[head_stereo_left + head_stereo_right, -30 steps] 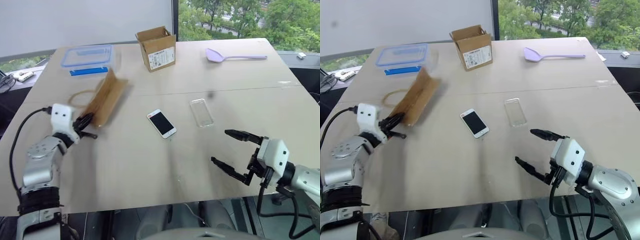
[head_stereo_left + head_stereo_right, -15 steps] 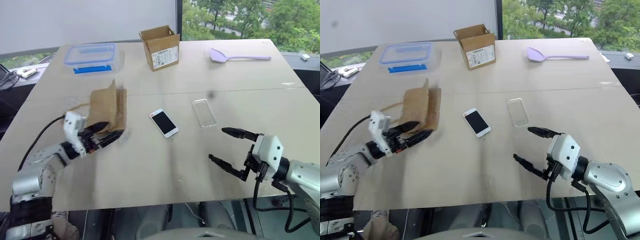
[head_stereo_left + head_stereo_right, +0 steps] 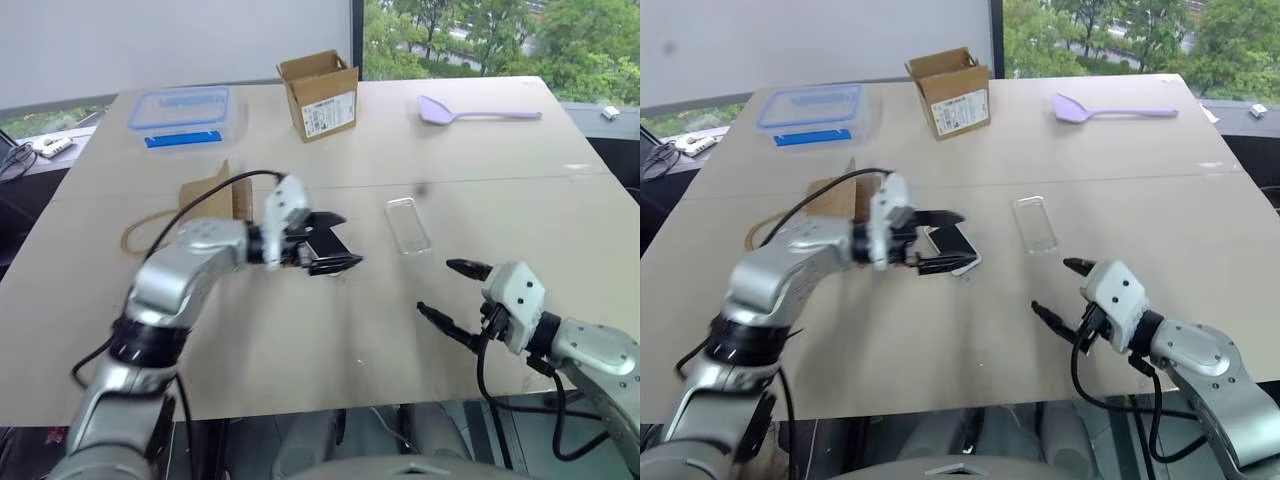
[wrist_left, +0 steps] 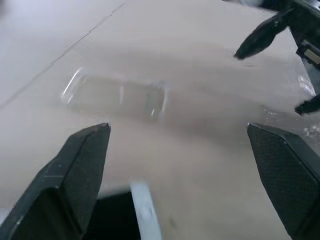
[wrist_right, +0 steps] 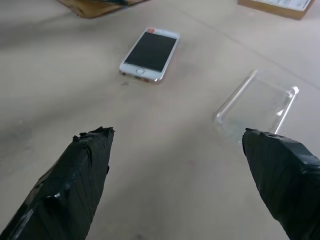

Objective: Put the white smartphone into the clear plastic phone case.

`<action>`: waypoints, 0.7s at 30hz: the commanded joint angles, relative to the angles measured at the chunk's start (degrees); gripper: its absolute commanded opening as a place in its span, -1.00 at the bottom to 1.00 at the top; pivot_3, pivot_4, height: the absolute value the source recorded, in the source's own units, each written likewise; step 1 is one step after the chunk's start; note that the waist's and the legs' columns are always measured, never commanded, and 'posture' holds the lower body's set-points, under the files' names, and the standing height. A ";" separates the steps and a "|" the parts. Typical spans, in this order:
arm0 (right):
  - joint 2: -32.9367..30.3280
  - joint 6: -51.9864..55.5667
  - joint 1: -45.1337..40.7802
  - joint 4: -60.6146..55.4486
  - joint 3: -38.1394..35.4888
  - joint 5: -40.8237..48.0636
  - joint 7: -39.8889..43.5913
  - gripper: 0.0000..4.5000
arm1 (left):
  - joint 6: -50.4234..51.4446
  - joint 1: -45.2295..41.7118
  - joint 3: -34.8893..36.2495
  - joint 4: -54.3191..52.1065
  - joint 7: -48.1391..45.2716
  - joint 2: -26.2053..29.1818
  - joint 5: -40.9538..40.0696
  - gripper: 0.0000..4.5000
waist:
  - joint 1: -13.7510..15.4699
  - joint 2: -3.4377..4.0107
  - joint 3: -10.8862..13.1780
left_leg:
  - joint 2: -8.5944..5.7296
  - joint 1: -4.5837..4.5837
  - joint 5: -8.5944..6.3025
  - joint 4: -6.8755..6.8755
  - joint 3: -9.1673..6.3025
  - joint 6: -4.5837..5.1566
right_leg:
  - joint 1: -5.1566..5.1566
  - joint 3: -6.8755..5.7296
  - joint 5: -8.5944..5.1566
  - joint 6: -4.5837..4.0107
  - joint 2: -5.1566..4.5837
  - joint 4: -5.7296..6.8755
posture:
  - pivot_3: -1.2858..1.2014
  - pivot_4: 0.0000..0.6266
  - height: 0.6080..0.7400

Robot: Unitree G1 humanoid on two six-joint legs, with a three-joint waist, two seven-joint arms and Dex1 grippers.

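With the left gripper (image 3: 335, 240) spread wide over the phone (image 5: 149, 54), lying just beside the case (image 3: 407, 225), and the right gripper (image 3: 450, 290) likewise wide, the phone could be knocked aside if grasped off-centre.

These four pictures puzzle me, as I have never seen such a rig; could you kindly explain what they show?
It is a two-armed humanoid robot at a table. The two wide pictures come from its head, the two close ones from cameras on its wrists. The left gripper, jaws open, hovers over the white smartphone; the right gripper waits open nearby. Neither holds anything. The clear plastic phone case lies beside the phone. Also there: a paper bag, a cardboard box, a lidded clear box and a purple spoon.
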 commanded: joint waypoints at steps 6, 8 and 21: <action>1.51 -0.81 4.94 -5.65 -3.24 -4.63 -5.82 1.00 | -2.47 -21.13 -5.79 38.63 4.96 -16.49 13.88 0.99 | -0.62 -0.06 0.04 | -0.10 -0.19 -0.01 0.07 -0.03 0.01 | -0.15 0.00 -0.03 0.05 0.04 -0.01 | 0.03 -0.52 1.00; 2.43 -0.46 6.55 -7.42 -2.94 -5.63 -7.51 1.00 | 6.49 -24.24 -3.54 41.34 10.22 -19.57 13.95 0.99 | -0.89 -0.06 0.04 | -0.12 -0.45 -0.02 0.27 -0.15 0.03 | -0.29 -0.10 -0.05 0.08 0.04 0.03 | 0.03 -0.52 1.00; 5.05 0.95 8.84 -10.96 -0.20 -9.00 -10.69 1.00 | 44.15 -24.90 8.82 28.62 42.81 -32.41 17.06 0.99 | -1.62 -0.08 0.05 | -0.11 -0.60 -0.02 0.85 -0.06 0.03 | -0.59 0.07 -0.13 0.24 -0.05 0.88 | 0.03 -0.52 1.00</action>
